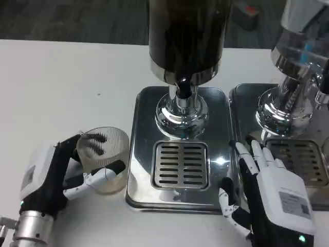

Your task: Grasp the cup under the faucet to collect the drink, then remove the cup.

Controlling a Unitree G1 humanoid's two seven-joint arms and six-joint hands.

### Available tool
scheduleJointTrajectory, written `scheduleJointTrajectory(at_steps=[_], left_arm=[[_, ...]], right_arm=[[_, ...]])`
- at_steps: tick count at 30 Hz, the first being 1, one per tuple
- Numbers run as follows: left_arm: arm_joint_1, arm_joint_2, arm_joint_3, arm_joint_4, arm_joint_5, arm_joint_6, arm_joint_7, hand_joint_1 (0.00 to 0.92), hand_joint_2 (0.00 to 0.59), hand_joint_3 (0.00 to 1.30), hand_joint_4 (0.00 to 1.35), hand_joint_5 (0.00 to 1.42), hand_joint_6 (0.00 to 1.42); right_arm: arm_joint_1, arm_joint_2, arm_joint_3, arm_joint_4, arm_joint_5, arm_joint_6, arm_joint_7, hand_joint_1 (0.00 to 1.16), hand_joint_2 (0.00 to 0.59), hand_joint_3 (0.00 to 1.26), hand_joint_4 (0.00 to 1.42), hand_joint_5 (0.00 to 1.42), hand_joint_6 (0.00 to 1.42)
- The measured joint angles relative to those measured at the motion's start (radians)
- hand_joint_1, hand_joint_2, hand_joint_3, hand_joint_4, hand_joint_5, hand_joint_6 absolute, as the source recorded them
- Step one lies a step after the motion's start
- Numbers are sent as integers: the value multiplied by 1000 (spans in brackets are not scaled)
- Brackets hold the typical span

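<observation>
Cup (103,159) sits gripped in my left hand (56,175) on the bench (51,87), not yet under the faucet (183,90) up to that hand's right. Filling and removal remain. My right hand (267,193) rests open, holding nothing.

I'm looking down at what reads as a drinks-serving station set up for testing, more lab or demo room than home kitchen. Right in front of me stands a polished steel drink dispenser (182,98) with a dark tank, a faucet (182,87) and a slotted drip grate (181,164), and a second dispenser (293,103) of the same make sits just beside it on my right. Both rest on a plain white table (61,87), with dark office-style carpet (72,20) beyond its far edge.
</observation>
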Motion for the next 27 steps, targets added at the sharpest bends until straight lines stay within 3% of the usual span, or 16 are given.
scheduleJointTrajectory(at_steps=[7, 27], left_arm=[[0, 0, 0, 4, 3, -1, 28, 397, 116, 604, 691, 891, 780], [-9, 13, 38, -42, 37, -32, 88, 415, 117, 644, 721, 934, 853]], right_arm=[[-2, 2, 1, 2, 0, 0, -4, 532, 554, 124, 11, 37, 64], [-5, 9, 7, 5, -3, 2, -31, 524, 546, 77, 1, 27, 56]])
